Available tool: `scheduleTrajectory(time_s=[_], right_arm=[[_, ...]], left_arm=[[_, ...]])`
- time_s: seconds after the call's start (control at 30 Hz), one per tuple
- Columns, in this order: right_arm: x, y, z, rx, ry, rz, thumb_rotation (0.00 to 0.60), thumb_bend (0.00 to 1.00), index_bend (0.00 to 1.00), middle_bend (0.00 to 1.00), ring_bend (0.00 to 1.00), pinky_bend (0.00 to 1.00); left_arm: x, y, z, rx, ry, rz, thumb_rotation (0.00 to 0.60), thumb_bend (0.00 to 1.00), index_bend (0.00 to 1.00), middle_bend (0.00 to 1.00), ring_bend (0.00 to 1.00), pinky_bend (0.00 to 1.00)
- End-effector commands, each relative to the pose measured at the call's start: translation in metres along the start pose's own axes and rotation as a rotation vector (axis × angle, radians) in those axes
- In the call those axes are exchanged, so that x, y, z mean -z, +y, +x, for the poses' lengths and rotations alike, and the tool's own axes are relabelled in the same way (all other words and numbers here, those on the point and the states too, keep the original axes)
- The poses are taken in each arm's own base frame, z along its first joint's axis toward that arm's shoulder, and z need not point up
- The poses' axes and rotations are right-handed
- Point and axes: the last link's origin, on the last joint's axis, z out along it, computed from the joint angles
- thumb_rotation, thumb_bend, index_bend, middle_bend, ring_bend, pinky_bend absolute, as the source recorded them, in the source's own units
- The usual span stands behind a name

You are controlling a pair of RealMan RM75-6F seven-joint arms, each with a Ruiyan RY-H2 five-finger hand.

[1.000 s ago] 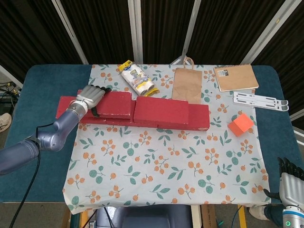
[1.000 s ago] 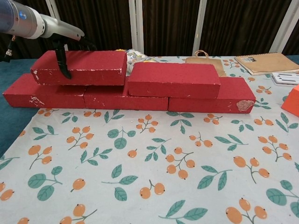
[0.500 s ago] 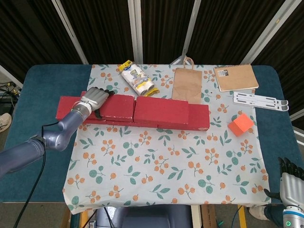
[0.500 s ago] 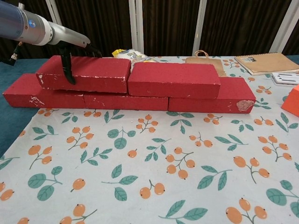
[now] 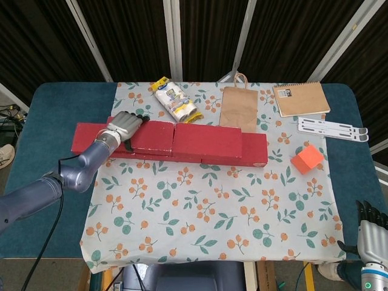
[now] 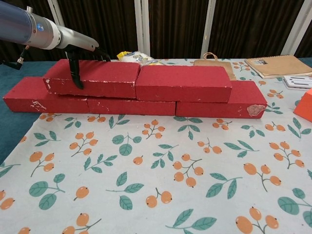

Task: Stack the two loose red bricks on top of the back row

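The fingers (image 6: 75, 68) of the left hand (image 5: 125, 125) wrap around the left top brick (image 6: 95, 78). One dark finger hangs down the front face and the others lie over the top, so the hand holds this brick near its left end. The brick sits on the back row (image 6: 87, 103) of red bricks. Its right end touches the right top brick (image 6: 183, 83), which also lies flat on the row. The two top bricks make one line, and the row under them sticks out at both ends.

The right hand (image 5: 371, 233) is far away, low at the near right edge of the bench (image 5: 42, 115). Its fingers point up and hold nothing, though I cannot tell how wide they are.

Behind the bricks lie a snack bag (image 5: 174, 100), a brown paper bag (image 5: 239, 107) and a notebook (image 5: 301, 99). An orange block (image 5: 307, 159) sits to the right on the flowery cloth (image 5: 206, 206).
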Motion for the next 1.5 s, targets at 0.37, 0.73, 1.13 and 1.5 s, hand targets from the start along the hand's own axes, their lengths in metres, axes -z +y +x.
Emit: scheduleTrajectory(time_s=[0.37,0.73,1.13,1.5], right_arm=[[0.000,0.000,0.000,-0.001,-0.002,0.003,0.600,0.19,0.00,0.00,0.00,0.00],[-0.001,0.001,0.000,-0.002,-0.001,0.003,0.600,0.19,0.00,0.00,0.00,0.00],[-0.002,0.000,0.000,0.003,-0.004,0.003,0.600,0.19,0.00,0.00,0.00,0.00],[-0.002,0.000,-0.001,0.003,-0.007,0.001,0.600,0.19,0.00,0.00,0.00,0.00]], left_arm=[[-0.001,0.004,-0.001,0.003,-0.007,0.000,0.600,0.07,0.30,0.26,0.20,0.22],[-0.002,0.007,-0.001,-0.003,-0.009,0.001,0.600,0.07,0.30,0.26,0.20,0.22],[-0.005,0.012,-0.002,-0.011,-0.005,0.009,0.600,0.07,0.29,0.25,0.19,0.22],[-0.006,0.013,-0.004,-0.002,-0.028,0.016,0.600,0.07,0.20,0.15,0.11,0.19]])
